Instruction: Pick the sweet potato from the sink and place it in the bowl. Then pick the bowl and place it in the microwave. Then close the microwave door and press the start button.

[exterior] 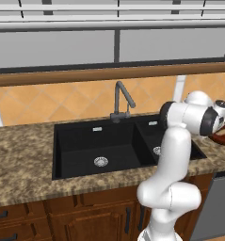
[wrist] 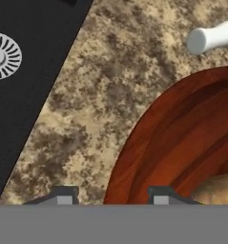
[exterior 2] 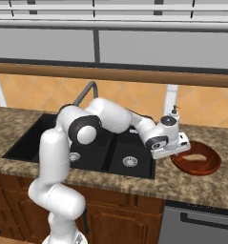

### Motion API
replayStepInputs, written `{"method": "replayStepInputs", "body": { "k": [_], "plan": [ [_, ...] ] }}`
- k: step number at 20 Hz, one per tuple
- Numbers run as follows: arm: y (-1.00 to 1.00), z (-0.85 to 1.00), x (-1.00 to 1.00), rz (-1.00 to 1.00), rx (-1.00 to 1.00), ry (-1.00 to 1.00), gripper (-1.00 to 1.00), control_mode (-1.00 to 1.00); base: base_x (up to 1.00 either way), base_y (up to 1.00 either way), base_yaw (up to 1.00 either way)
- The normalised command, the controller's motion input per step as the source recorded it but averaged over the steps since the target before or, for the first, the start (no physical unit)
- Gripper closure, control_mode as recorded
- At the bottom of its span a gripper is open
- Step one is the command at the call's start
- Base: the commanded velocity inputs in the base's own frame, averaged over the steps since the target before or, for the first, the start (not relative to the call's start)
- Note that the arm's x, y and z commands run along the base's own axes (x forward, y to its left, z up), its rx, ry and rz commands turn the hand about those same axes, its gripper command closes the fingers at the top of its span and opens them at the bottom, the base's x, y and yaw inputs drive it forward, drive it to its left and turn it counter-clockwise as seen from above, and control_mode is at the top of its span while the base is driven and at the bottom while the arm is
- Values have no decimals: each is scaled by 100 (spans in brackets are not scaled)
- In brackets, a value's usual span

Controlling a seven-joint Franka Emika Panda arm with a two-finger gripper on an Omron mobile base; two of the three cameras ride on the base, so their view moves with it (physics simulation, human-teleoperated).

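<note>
The bowl (exterior 2: 196, 158) stands on the counter (exterior 2: 215, 186) at 3 o'clock of the sink (exterior 2: 118, 157), with the potato (exterior 2: 195, 157) already lying inside. It looks like stiff wood, light, with a smooth rim that may be slippery; I judge the rim wall is the best place to take it, one finger inside and one outside. The gripper (wrist: 110, 198) hangs over the left rim (wrist: 134, 143), its fingers half apart on both sides of it. Whether they already touch the rim, I cannot tell. A soap dispenser (exterior 2: 174, 116) stands behind, at 11 o'clock of the bowl.
</note>
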Motion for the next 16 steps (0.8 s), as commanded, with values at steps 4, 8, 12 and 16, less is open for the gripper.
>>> {"method": "replayStepInputs", "body": {
  "k": [4, 8, 12, 16],
  "plan": [
    [-31, -38, 26, 13, 0, 7, 100, -100, 0, 0, 0],
    [-14, -12, 6, 9, 0, 0, 100, -100, 0, 0, 0],
    [0, 1, -4, 0, 0, 0, 100, -100, 0, 0, 0],
    [19, 27, -46, 3, -10, -12, 100, -100, 0, 0, 0]
  ]
}}
